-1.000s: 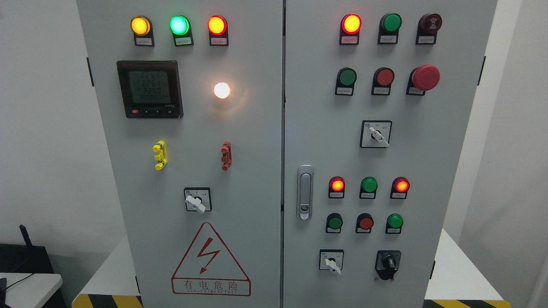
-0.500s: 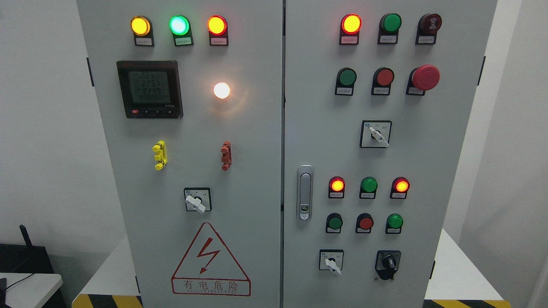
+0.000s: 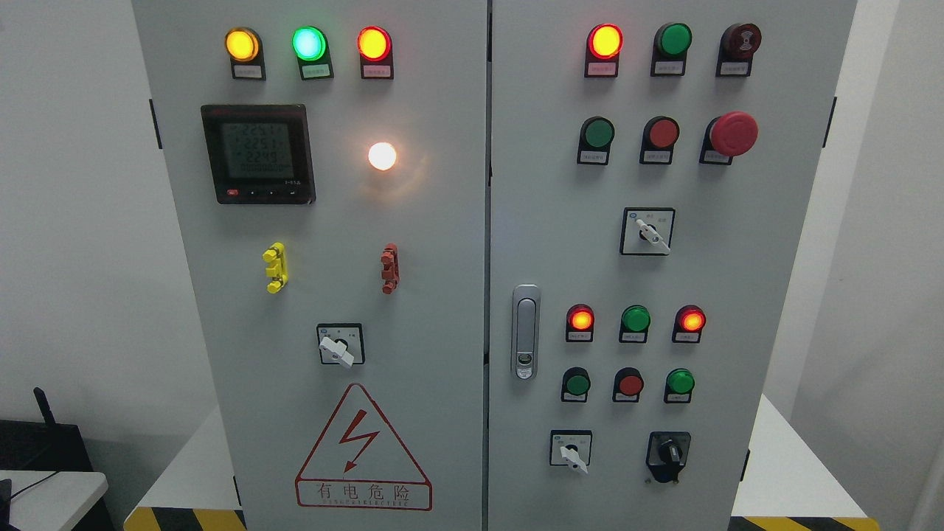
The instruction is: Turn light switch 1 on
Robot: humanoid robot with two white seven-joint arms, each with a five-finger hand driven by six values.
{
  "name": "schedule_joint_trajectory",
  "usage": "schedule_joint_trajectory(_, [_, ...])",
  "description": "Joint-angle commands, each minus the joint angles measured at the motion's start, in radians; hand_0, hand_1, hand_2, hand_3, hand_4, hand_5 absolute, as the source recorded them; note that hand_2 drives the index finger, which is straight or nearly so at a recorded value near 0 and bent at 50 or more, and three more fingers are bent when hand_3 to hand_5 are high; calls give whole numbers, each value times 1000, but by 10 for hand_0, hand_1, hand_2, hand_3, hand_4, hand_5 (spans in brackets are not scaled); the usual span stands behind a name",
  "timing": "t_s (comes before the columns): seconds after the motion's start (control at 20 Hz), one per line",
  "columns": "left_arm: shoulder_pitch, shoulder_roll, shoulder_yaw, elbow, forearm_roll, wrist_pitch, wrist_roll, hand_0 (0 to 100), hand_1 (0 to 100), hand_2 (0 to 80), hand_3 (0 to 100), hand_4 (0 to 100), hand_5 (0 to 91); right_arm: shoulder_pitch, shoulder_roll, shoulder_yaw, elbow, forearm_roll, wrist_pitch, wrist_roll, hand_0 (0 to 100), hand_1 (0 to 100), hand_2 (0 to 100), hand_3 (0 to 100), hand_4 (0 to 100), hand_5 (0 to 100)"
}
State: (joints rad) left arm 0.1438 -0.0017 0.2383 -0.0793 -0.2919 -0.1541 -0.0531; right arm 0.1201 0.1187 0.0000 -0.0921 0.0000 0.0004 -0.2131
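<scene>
Hands out of view, both; spread or curled, impossible to tell. Likely switch 1 (image 3: 340, 345): rotary selector low on left door (image 3: 221, 310), just above warning triangle (image 3: 361, 446). Handle slanted, long axis upper left to lower right, white tip pointing lower right. Lamp (image 3: 382, 155) higher up glowing white: fitting a switch already turned, or a lamp fed otherwise. Labels too small to read, so stage unsettled.

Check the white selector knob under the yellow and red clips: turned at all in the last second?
No. The white selector knob points down-right, same angle against its square plate and the warning triangle below.
</scene>
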Motion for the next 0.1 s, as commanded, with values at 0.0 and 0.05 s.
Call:
schedule_joint_trajectory(0.0, [-9,-31,-27,29,3,-1,2,190,0,0,0,0,0,0,-1,23,0,5,0,0,120,389,0,0,0,0])
schedule_joint_trajectory(0.05, [-9,-31,-27,29,3,-1,2,190,0,0,0,0,0,1,-1,23,0,5,0,0,120,389,0,0,0,0])
